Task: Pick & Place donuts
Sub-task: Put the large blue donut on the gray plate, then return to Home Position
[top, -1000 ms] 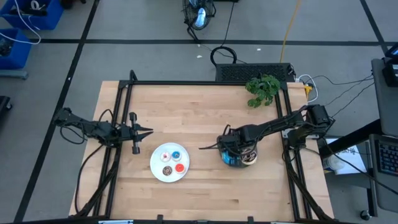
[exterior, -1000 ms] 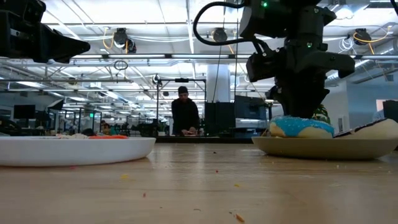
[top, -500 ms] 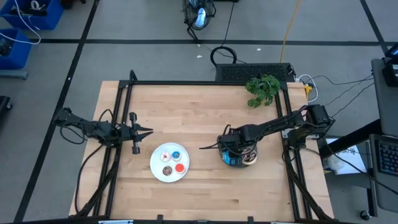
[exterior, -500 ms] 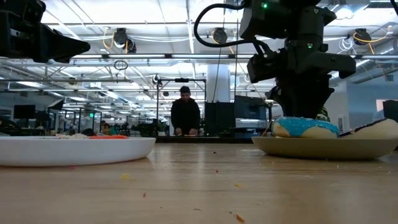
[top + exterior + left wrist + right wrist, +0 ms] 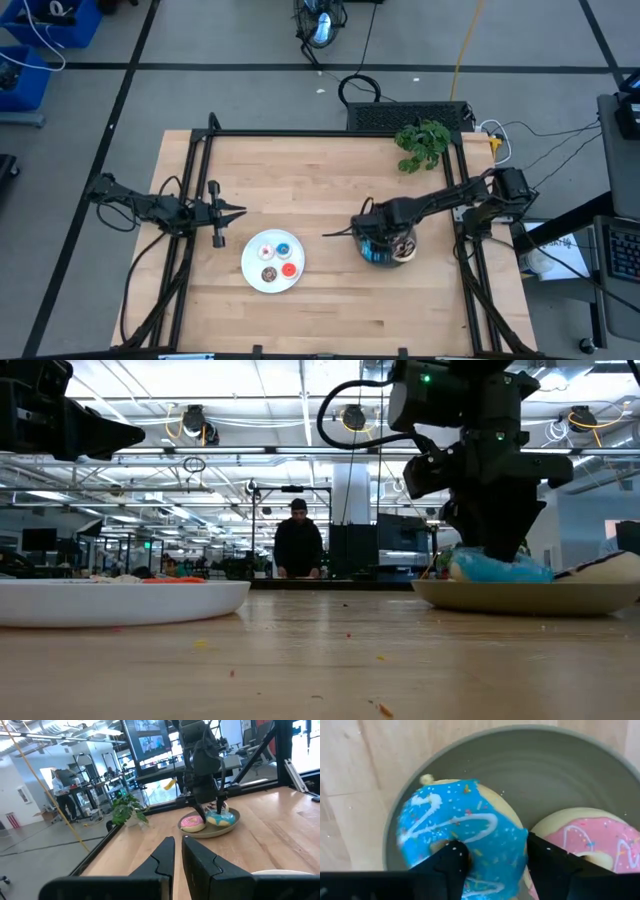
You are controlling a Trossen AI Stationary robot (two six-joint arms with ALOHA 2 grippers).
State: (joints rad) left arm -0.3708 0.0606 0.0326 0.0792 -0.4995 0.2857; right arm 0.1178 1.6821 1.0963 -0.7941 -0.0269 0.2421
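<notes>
A blue sprinkled donut [image 5: 465, 830] lies tilted in the grey plate [image 5: 560, 755]. Its edge rests toward a pink donut [image 5: 580, 840] beside it. My right gripper [image 5: 495, 855] points down over this plate [image 5: 398, 262], open, with a finger on either side of the blue donut's ring. A chocolate donut with white drizzle [image 5: 605, 567] shares the plate. The white plate [image 5: 252, 278] at centre left carries small donuts: blue [image 5: 283, 249], brown [image 5: 268, 274] and red [image 5: 289, 269]. My left gripper [image 5: 240, 211] waits shut and level by the table's left rail. My right gripper comes from above with one finger [image 5: 451, 860] over the blue donut's hole [image 5: 440, 845] and the other finger [image 5: 545, 857] at its outer edge [image 5: 522, 837]. I cannot tell whether either finger touches the donut. The donut rests tilted on the grey plate.
A green plant sprig [image 5: 422, 143] lies at the table's far right corner. Black frame rails [image 5: 330, 133] border the table. Bare wood [image 5: 320, 200] lies between the two plates. A person [image 5: 297, 545] stands in the room beyond the table.
My right gripper has opened over the grey plate and tipped slightly. The blue donut has come out of its hold and gone from lying level to tilted in the plate.
</notes>
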